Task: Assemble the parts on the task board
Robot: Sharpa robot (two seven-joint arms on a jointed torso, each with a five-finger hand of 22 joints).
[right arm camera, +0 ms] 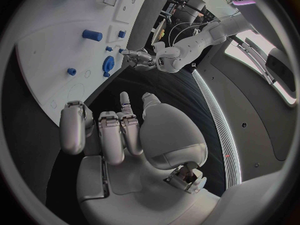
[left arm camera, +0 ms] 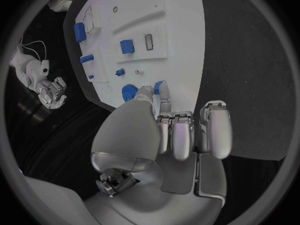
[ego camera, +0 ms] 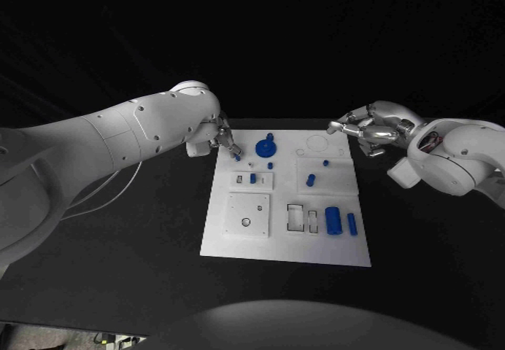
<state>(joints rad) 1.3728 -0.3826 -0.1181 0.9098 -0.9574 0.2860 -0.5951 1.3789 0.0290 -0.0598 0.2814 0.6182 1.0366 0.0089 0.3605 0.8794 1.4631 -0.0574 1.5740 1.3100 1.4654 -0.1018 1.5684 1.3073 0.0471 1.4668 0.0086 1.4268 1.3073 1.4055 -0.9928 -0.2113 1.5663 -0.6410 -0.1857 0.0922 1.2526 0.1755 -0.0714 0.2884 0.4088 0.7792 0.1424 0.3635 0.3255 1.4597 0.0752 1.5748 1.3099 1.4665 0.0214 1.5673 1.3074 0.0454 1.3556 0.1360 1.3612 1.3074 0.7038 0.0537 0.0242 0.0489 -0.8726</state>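
Left hand [ego camera: 219, 141]: we see it at the far left corner of the task board [ego camera: 237, 244], pinching a small blue part [left arm camera: 159, 88]
Right hand [ego camera: 366, 130]: fingers curled in, we see nothing in it, just past the board's far right corner
Counter [ego camera: 126, 248]: black, the board lies in its middle

Matt white task board [ego camera: 237, 244], smooth blue plastic parts [ego camera: 333, 219], glossy metal-look hand [right arm camera: 119, 130].

Left hand [ego camera: 219, 138] mostly hidden behind own arm; small blue part [left arm camera: 159, 88] at fingertips, seemingly pinched.
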